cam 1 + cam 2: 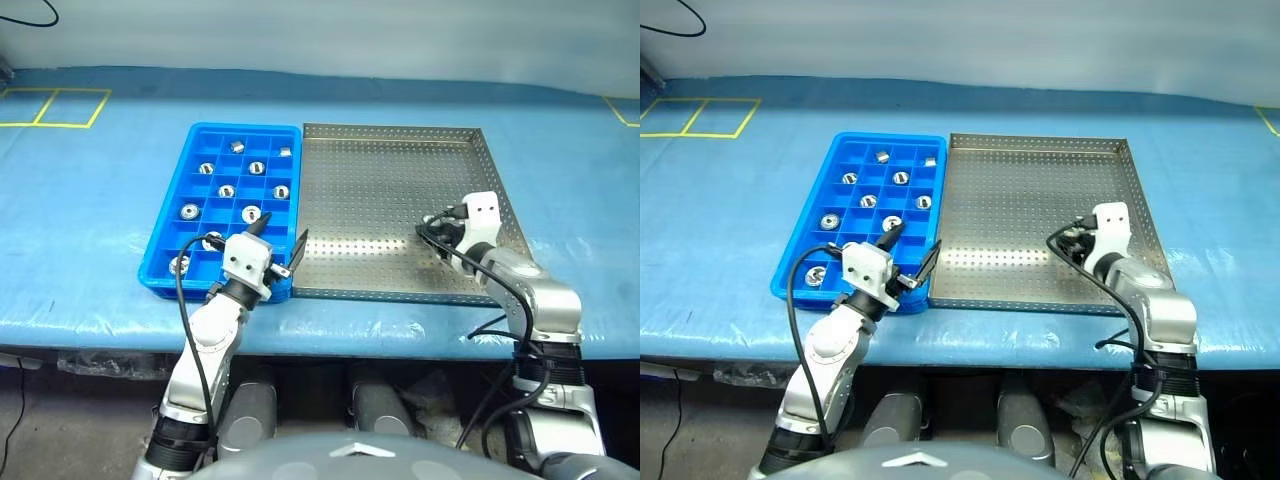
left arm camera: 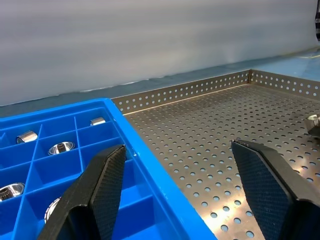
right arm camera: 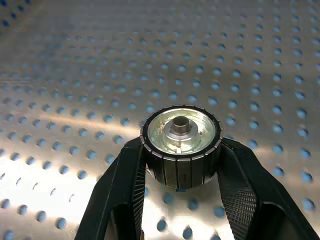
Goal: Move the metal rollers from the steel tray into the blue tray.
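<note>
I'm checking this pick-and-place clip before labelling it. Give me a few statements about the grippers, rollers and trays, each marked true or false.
1. The right gripper is shut on a roller. True.
2. That roller sits in a cell of the blue tray. False: it is over the steel tray's perforated floor.
3. The left gripper is open and holds nothing. True.
4. The blue tray lies to the right of the steel tray. False: it lies to its left, side by side with it.
5. Several blue cells already hold rollers. True.
</note>
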